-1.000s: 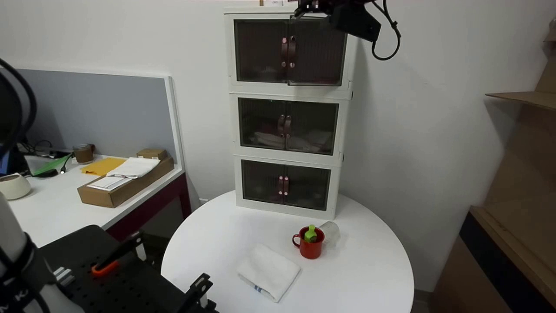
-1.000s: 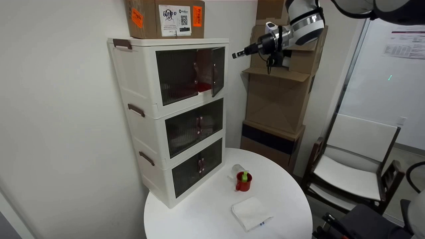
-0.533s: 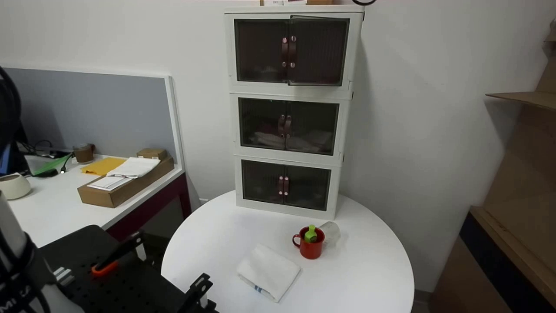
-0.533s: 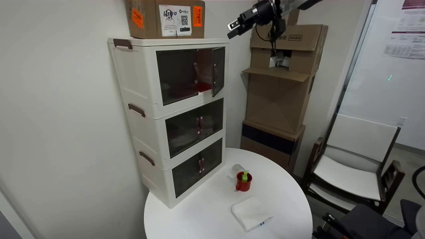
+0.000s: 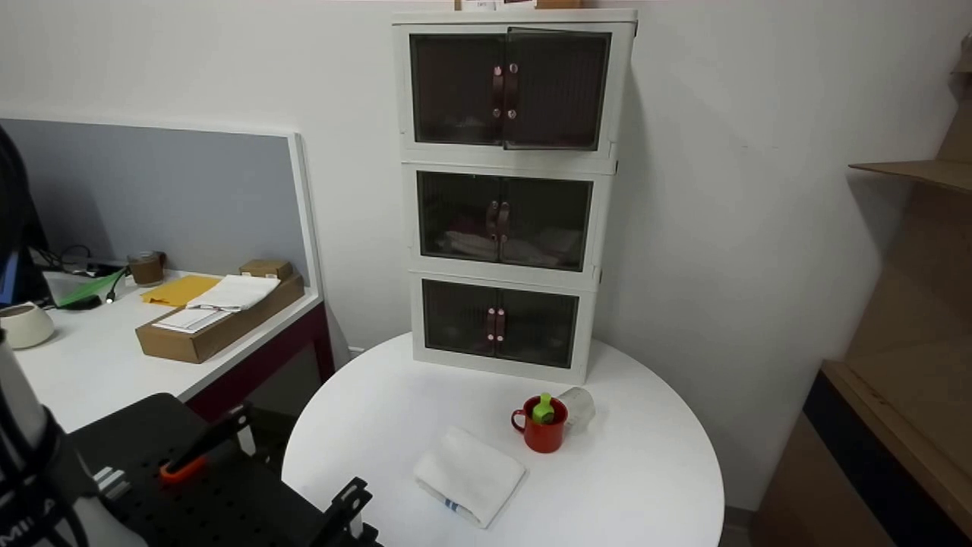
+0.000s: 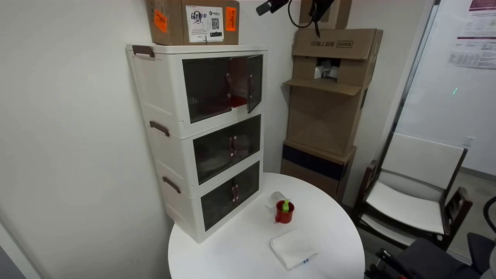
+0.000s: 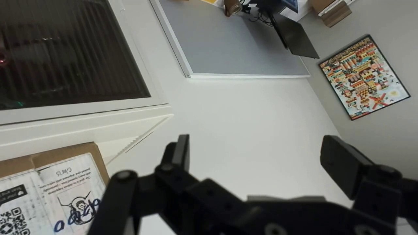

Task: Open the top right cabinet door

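Wrist view: The jaws stood spread well apart, nothing between them, with a white wall (image 7: 241, 124) beyond, beside the upper corner of the stacked cabinet (image 7: 143, 70). The task's target, the top right door (image 6: 255, 83), stood ajar on the uppermost unit in an exterior view, its free edge swung outward and its hinged edge at the frame. The top left door (image 6: 207, 89) appeared flush. Between the two, a gap showed a red patch (image 6: 238, 102) inside, too little to identify. One tip of the jaws was visible at that view's upper edge, appearing near the cardboard box (image 6: 192, 22) atop the cabinet and apart from the door. The door's brown handle (image 5: 512, 91) showed in both exterior views with nothing gripping it. Judging by that gap, the job was largely complete: the door stood out from its frame, partway open. What remained, if a full swing was wanted, was to draw it wider; the task did not say how far. The middle doors (image 5: 531, 228) and bottom doors (image 5: 531, 327), lower in the stack, were closed and outside the assignment. So, too, were the goods on the round worktop (image 5: 623, 486): a red mug (image 5: 542, 437) holding a green item (image 5: 543, 409), a clear cup (image 5: 579, 406) just beside it and a folded white cloth (image 5: 469, 479).
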